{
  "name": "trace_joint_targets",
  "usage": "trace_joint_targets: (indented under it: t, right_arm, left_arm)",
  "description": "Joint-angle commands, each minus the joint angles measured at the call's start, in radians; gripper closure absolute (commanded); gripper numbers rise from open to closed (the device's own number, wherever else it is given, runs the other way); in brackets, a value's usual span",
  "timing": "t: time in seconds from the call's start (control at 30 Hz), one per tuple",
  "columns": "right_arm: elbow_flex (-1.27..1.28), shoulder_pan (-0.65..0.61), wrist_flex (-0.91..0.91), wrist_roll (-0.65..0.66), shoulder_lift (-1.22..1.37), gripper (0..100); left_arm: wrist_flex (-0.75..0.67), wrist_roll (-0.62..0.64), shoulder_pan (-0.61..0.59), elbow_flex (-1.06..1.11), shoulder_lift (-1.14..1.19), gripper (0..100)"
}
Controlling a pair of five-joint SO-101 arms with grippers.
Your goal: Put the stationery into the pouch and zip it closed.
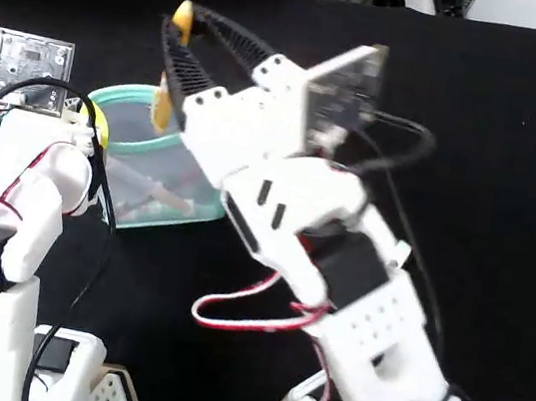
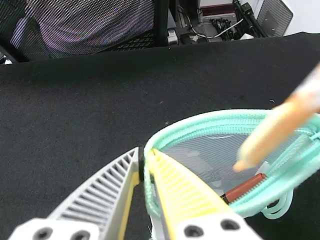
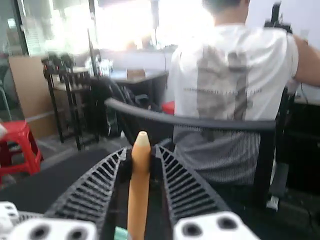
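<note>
Toward ten o'clock on the black worktop (image 1: 518,147), the mint mesh pouch (image 1: 131,92) lies with its mouth open. The left gripper (image 2: 145,156) has its jaws pinched shut on the rim at the pouch's nine o'clock side. The right gripper (image 3: 141,152) has its jaws clamped on an orange pen (image 3: 138,195), whose lower end hangs over the mouth. Let go off-centre, the pen could strike the rim and roll out. If the pinched rim slips, the mouth may collapse.

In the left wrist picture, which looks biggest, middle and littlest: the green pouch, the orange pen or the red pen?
1. green pouch
2. orange pen, though it seems nearer the camera, so it may look bigger than it really is
3. red pen, lying inside the pouch
</note>
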Motion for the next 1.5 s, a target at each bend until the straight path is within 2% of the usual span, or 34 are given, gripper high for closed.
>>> trace_joint_targets:
  t: [0.0, 0.2, 0.37, 0.43, 0.6, 0.83, 0.93, 1.03, 1.2, 1.33, 1.47]
  right_arm:
    - [0.07, 0.052, -0.078, -0.008, 0.021, 98.6]
    - [0.239, 0.097, -0.044, 0.038, -0.025, 98.5]
    - [0.298, 0.02, 0.083, 0.153, -0.099, 98.3]
    - [0.291, -0.015, 0.137, 0.198, -0.122, 96.6]
    - [0.217, -0.068, 0.311, 0.226, -0.157, 78.0]
    - [0.073, -0.028, 0.503, 0.261, -0.22, 79.7]
    - [0.024, 0.064, 0.574, 0.262, -0.269, 79.7]
    - [0.025, 0.213, 0.652, 0.262, -0.338, 79.7]
    - [0.216, 0.499, 0.767, 0.164, -0.355, 79.7]
    - [0.412, 0.66, 0.684, 0.167, -0.205, 79.5]
    - [0.44, 0.73, 0.615, 0.157, 0.065, 79.6]
  left_arm:
    - [0.008, -0.012, -0.001, 0.177, 0.026, 97]
    - [0.008, -0.012, -0.001, 0.177, 0.026, 97]
    - [0.008, -0.012, -0.001, 0.177, 0.029, 97]
    - [0.008, -0.012, -0.001, 0.177, 0.032, 97]
    - [0.008, -0.012, -0.001, 0.177, 0.035, 97]
    - [0.008, -0.012, -0.001, 0.177, 0.035, 97]
    - [0.008, -0.014, -0.001, 0.177, 0.035, 97]
    - [0.008, -0.014, -0.001, 0.179, 0.035, 97]
    - [0.008, -0.014, -0.001, 0.179, 0.035, 97]
    - [0.008, -0.015, -0.001, 0.179, 0.035, 97]
    - [-0.011, -0.017, -0.001, 0.196, 0.031, 97]
